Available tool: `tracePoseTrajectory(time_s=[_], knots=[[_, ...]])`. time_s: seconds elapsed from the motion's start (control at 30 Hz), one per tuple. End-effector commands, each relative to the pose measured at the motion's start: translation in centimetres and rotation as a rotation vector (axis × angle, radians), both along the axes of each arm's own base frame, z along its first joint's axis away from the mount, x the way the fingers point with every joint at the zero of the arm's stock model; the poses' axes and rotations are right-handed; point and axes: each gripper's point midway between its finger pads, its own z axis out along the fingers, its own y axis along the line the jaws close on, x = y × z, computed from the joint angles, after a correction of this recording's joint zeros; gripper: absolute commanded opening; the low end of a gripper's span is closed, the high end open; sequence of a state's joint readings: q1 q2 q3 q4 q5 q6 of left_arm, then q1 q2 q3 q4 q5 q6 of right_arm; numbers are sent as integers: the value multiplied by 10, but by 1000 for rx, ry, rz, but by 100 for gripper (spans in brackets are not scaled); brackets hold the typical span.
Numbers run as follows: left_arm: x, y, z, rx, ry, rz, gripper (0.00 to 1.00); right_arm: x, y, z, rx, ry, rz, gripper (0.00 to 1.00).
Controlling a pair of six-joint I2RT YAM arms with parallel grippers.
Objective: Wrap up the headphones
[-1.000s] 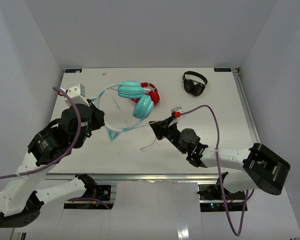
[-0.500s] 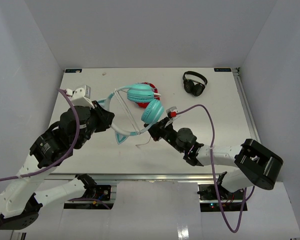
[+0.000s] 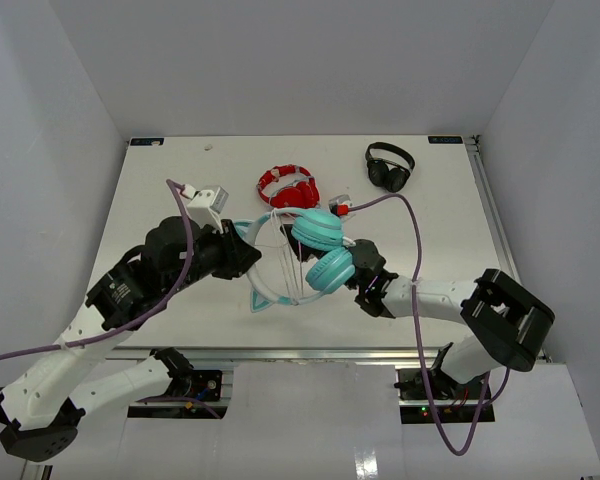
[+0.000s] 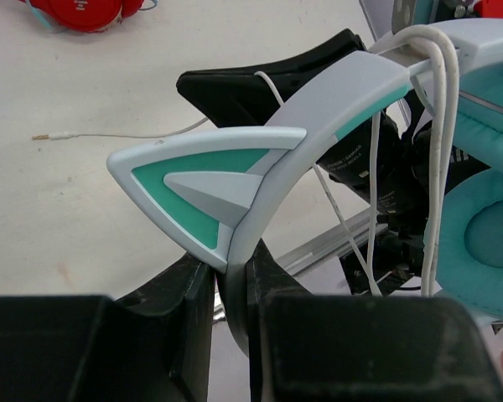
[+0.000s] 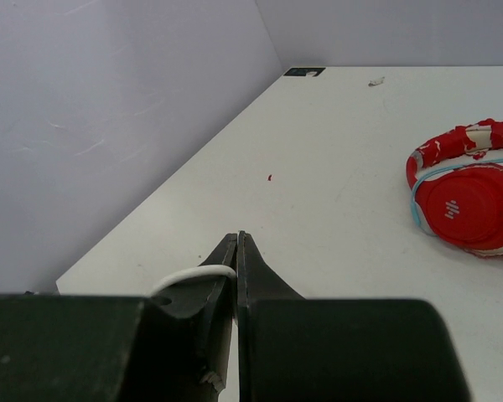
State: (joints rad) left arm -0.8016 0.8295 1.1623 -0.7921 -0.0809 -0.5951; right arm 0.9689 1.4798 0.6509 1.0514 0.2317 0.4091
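Above the table (image 3: 160, 180), headphones (image 3: 328, 270) have swung nearer, left pincer (image 4: 232, 276) clamping headband (image 4: 318, 92), right pincer (image 5: 237, 243) pinching cable (image 5: 193, 275).

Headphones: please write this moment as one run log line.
phase: wrapping | left fingers: shut on headphones headband | right fingers: shut on white cable | red headphones: on table

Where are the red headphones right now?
In the top view, the red headphones lie on the table toward its far edge, near the middle, just beyond the teal headphones and left of the black headphones.
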Motion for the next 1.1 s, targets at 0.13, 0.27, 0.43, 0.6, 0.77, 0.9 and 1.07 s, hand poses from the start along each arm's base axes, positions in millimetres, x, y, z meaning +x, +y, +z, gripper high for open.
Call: tracePoseTrajectory(time_s=[0.13,0.27,0.43,0.6,0.77,0.9,1.07], knots=[[-54,-29,15,-49,-67,-401,0,27,-55,37,103,-98,-115,8],[-54,-33,-4,10,-49,-449,0,24,-65,50,94,-153,-115,8],[-48,-36,-30,96,-18,-480,0,21,-73,65,54,-216,-120,9],[-45,-38,-47,148,1,-504,0,24,-79,76,2,-252,-136,9],[-39,-38,-59,194,4,-508,0,23,-73,83,-56,-278,-94,8],[-32,-33,-74,254,26,-483,0,26,-66,83,-130,-282,-66,8],[-16,-19,-95,375,58,-396,0,32,-52,69,-310,-250,23,8]])
